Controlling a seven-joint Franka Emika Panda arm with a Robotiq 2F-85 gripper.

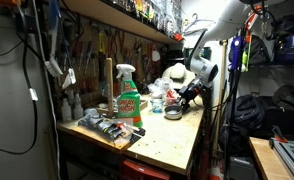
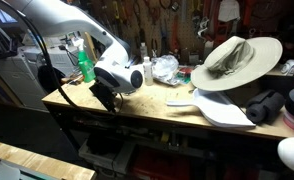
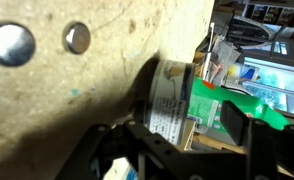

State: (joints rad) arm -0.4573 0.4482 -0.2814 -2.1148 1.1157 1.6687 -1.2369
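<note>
Small labelled can [image 3: 172,100] stands upright on your wooden workbench [image 3: 87,90], close to the bench's edge; in an exterior view it shows as a low round tin [image 1: 173,112] just beside the arm's wrist. Your gripper [image 3: 182,135] reaches toward it from the side with the claw released: the two dark fingers [image 3: 249,125] stand apart, and the can sits ahead of the gap between them, not pinched. You can see the gripper low over the bench top in both exterior views [image 1: 184,100] [image 2: 105,97]. A green spray bottle [image 2: 85,65] stands near, behind the arm, and green plastic shows just beyond the can in the wrist view. Two round metal discs [image 3: 9,43] lie on the wood, well apart from the can. A wide-brimmed hat [image 2: 235,60] rests farther along the bench.
</note>
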